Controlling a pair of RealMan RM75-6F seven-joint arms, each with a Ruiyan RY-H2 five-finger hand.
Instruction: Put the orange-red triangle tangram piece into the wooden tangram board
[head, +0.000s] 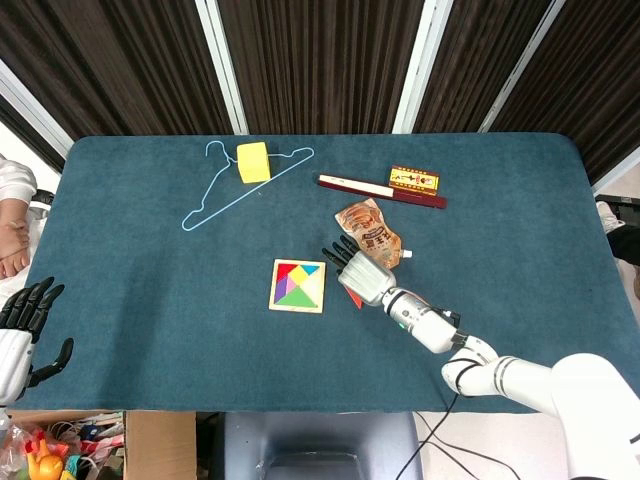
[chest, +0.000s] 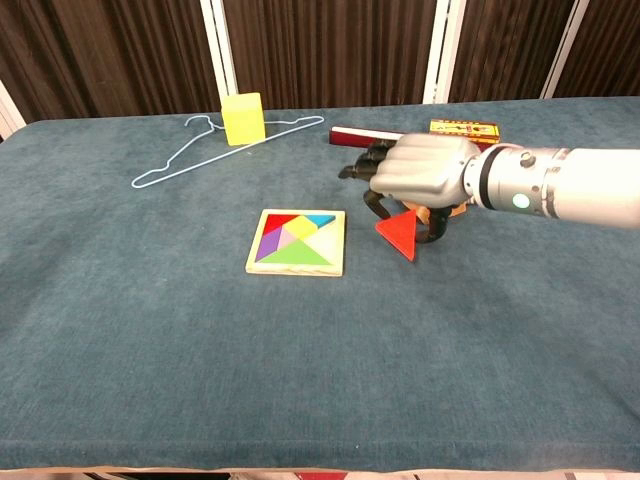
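In the head view, the right hand (head: 362, 277) is seen near the middle of the counter (head: 150, 300), with its dark fingers (head: 335, 254) reaching toward 10 o'clock. Only a small sliver of the orange-red triangle (head: 353, 298) is visible, at the hand's 7 o'clock edge, the rest being hidden beneath the palm. The wooden tangram board (head: 298, 285) lies just beside the hand at its 9 o'clock, apart from the triangle. One brown snack pouch (head: 371, 231) is found at the hand's 12 o'clock, one dark red box (head: 380, 190) and one small orange box (head: 414, 179) further toward 12 o'clock, and one pale blue hanger (head: 235, 184) with one yellow block (head: 253, 161) on it toward 10 o'clock. The left hand (head: 24, 330) is held off the counter at the far 9 o'clock edge, its fingers spread and nothing in it. In the chest view, the right hand (chest: 418, 170) is shown curled over the orange-red triangle (chest: 399, 236), which is pinched at its upper edge between thumb and fingers (chest: 377, 208) and hangs at the hand's 6 o'clock; whether its lower point touches the counter (chest: 300, 380) cannot be told. The single board (chest: 298, 242) sits at the triangle's 9 o'clock, partly filled with coloured pieces, with a gap between the two. One hanger (chest: 215, 145) and one yellow block (chest: 243, 118) are counted toward 10 o'clock.
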